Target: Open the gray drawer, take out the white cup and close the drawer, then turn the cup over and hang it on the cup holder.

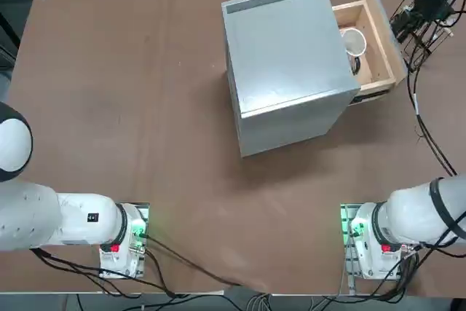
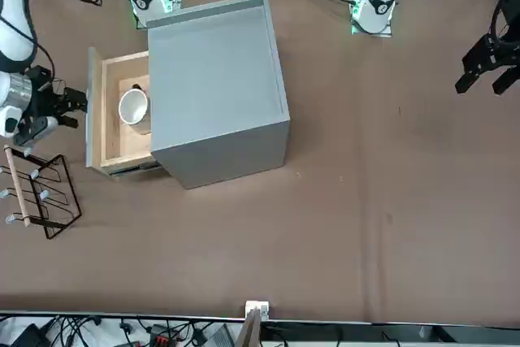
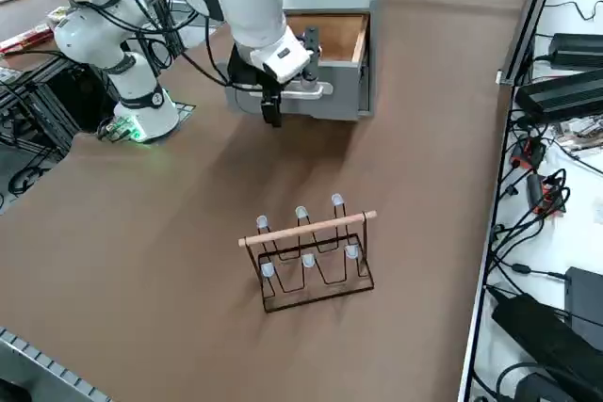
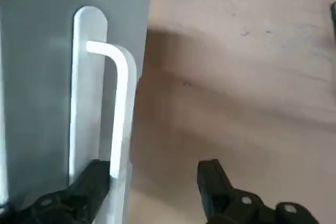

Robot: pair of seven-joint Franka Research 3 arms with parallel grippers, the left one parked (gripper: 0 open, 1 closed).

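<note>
The table [image 1: 182, 180] has a flat, matt brown surface and extends across most of the top view. The gray cabinet [image 1: 291, 56] is positioned at upper centre of that view, set at an angle. The gray drawer [image 1: 380, 49] is open, extending from the cabinet toward the upper right and exposing light wooden inner walls. The white cup [image 1: 354, 43] is located inside the drawer, next to the cabinet, with its mouth facing up. The right gripper [image 4: 155, 177] is at the drawer front, at upper centre in the right side view; its fingers are set wide apart, beside the white drawer handle [image 4: 122, 114]. Contact between finger and handle appears possible but cannot be confirmed from this angle. The cup holder [image 3: 309, 265] stands on the table, at the centre of the right side view, below the drawer in the frame.
</note>
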